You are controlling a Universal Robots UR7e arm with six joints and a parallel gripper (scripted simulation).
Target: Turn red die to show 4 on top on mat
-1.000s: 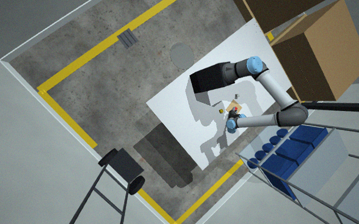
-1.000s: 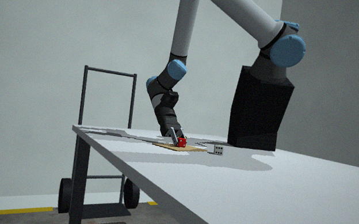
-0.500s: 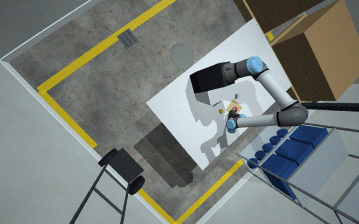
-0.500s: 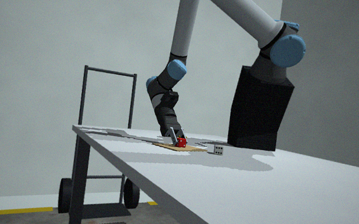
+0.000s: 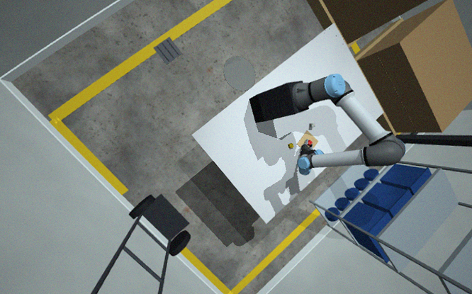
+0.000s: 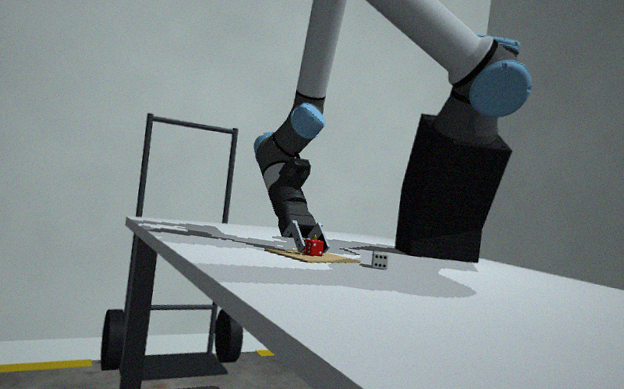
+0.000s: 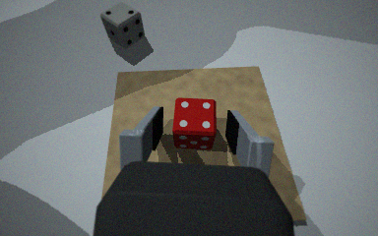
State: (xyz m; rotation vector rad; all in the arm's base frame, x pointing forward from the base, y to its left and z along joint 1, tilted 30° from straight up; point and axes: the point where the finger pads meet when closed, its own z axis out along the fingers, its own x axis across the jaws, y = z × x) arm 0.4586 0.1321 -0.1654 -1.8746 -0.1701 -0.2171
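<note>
red die point(image 7: 194, 121) sits flat on the tan mat point(image 7: 246, 88), 4 pips up, between the fingers of the hand point(image 7: 194, 135), which is spread fully wide with a gap on each side, gripping nothing. 3 dice on the white worktop point(image 6: 474, 342): 1 red, 1 grey die point(image 7: 123, 27), 1 yellow die point(image 5: 291, 145), its pips too small to read.

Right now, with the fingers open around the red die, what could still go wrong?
1. The open gripper straddles the red die, four pips up on the mat; a slanted retreat could let a finger tip it.
2. Dragging low might shift the mat.
3. A wide swing could bump the grey die.
</note>
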